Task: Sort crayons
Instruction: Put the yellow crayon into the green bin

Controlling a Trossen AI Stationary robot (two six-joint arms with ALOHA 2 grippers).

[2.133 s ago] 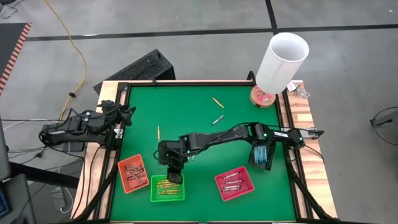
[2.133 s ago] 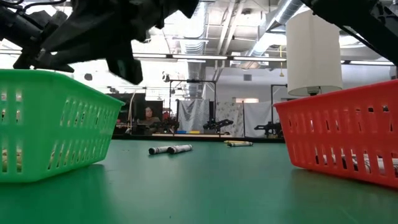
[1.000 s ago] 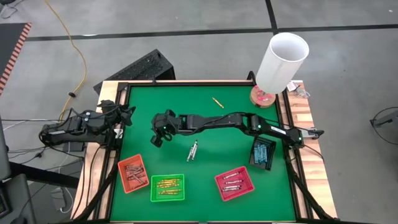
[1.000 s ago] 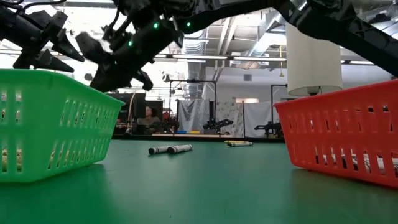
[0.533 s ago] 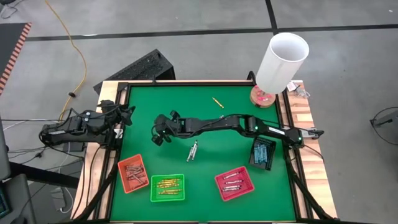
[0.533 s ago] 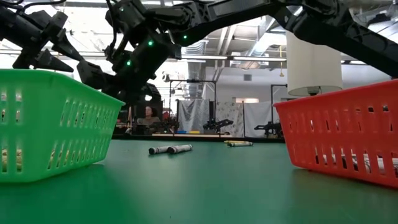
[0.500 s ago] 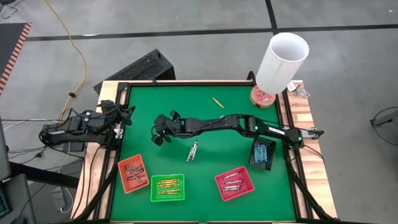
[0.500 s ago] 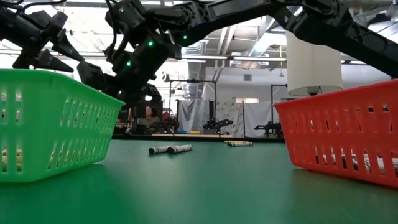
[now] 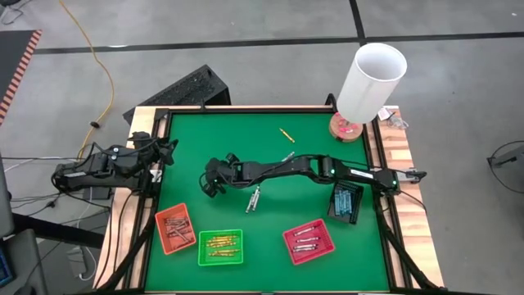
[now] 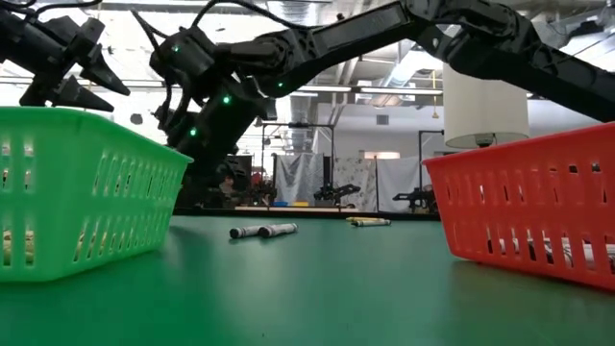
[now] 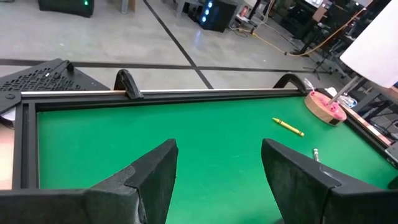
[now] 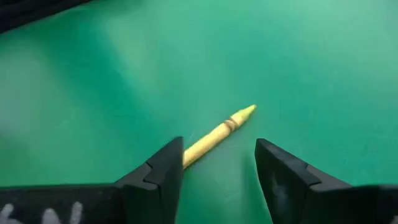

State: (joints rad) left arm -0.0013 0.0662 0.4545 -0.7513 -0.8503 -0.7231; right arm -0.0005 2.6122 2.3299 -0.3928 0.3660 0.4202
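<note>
A yellow crayon lies flat on the green mat. My right gripper is open, low over the mat's left middle, its left finger covering this crayon's near part. In the high view the gripper hides the crayon. Two silvery crayons lie together mid-mat, another yellow crayon and a silvery one farther back. Sorted crayons lie in the orange, green, red and black trays. My left gripper waits open at the mat's left edge.
A tall white cylinder stands on a round wooden base at the far right corner. A raised black frame runs around the mat. The trays line the near side; the mat's far left part is bare green.
My right gripper has come down toward the mat and away from the near edge, tipping further downward, and now stands over the yellow crayon at the left middle. The crayons on the mat have stayed where they were.
</note>
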